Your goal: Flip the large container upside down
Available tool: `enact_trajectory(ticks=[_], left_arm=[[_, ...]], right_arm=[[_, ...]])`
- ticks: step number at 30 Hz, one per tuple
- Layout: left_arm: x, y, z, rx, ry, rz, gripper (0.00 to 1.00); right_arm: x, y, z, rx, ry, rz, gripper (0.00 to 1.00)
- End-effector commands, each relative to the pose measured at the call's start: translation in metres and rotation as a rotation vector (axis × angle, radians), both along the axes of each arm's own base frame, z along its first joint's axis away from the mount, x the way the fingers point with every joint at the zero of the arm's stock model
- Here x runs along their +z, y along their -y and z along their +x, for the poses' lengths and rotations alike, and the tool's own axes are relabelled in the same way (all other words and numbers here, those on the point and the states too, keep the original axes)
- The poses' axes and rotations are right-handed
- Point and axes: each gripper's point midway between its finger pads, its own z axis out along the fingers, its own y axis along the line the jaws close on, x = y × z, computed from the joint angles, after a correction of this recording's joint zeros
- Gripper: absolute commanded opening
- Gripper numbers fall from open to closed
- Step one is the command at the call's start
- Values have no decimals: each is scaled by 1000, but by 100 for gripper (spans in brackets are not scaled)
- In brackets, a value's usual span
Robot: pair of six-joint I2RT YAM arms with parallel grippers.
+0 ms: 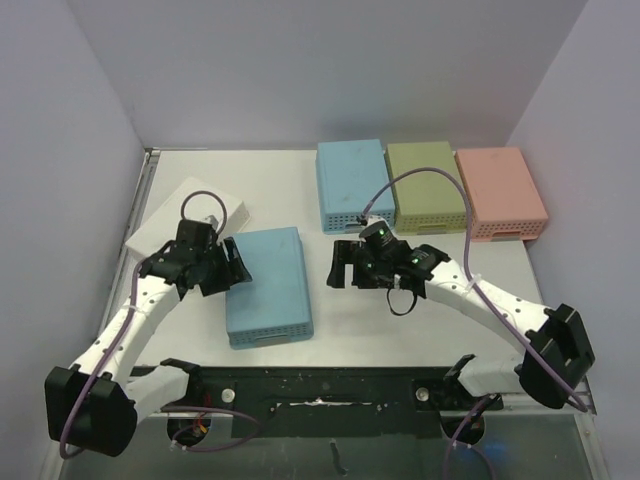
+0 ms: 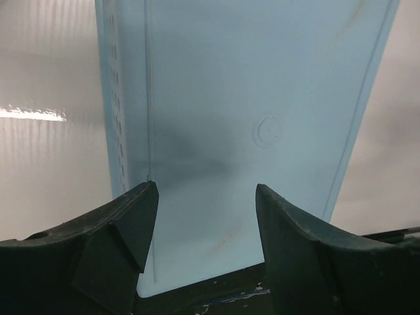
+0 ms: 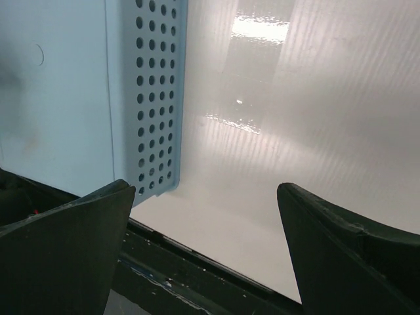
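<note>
The large blue container (image 1: 268,287) lies near the front of the white surface (image 1: 360,330), left of centre. Its flat base faces up and its perforated walls run down to the surface. The left claw (image 1: 232,265) hangs over the container's left edge, jaws spread and gripping nothing; its wrist view shows the smooth base between the fingers. The right claw (image 1: 340,265) sits just off the container's right side, likewise released and holding nothing. A white box (image 1: 190,215) lies behind the left arm. A smaller blue bin (image 1: 354,185), a green bin (image 1: 430,185) and a pink bin (image 1: 500,195) line the far edge side by side.
</note>
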Motion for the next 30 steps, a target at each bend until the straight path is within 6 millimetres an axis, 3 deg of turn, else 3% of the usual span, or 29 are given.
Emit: enact_trajectory(ticks=[1, 6, 10, 14, 19, 22, 25, 30], left_arm=[[-4, 26, 16, 2, 43, -150, 61], [7, 48, 50, -34, 112, -235, 61], [20, 61, 81, -74, 155, -259, 61], [33, 63, 99, -102, 177, -225, 60], [65, 51, 109, -94, 235, -169, 60], [88, 34, 108, -61, 269, -145, 61], [101, -4, 106, 44, 282, -81, 61], [89, -69, 96, 221, 231, -20, 61]], right_arm=[[18, 28, 5, -116, 79, -62, 97], [23, 47, -4, -162, 120, -125, 97], [26, 40, -18, -87, 167, -161, 98], [37, 5, -37, 60, 237, -148, 99], [46, -63, -62, 268, 306, -71, 100], [35, -99, -83, 397, 301, -64, 100], [13, -127, -98, 478, 273, -129, 99], [-21, -149, -89, 483, 238, -243, 99]])
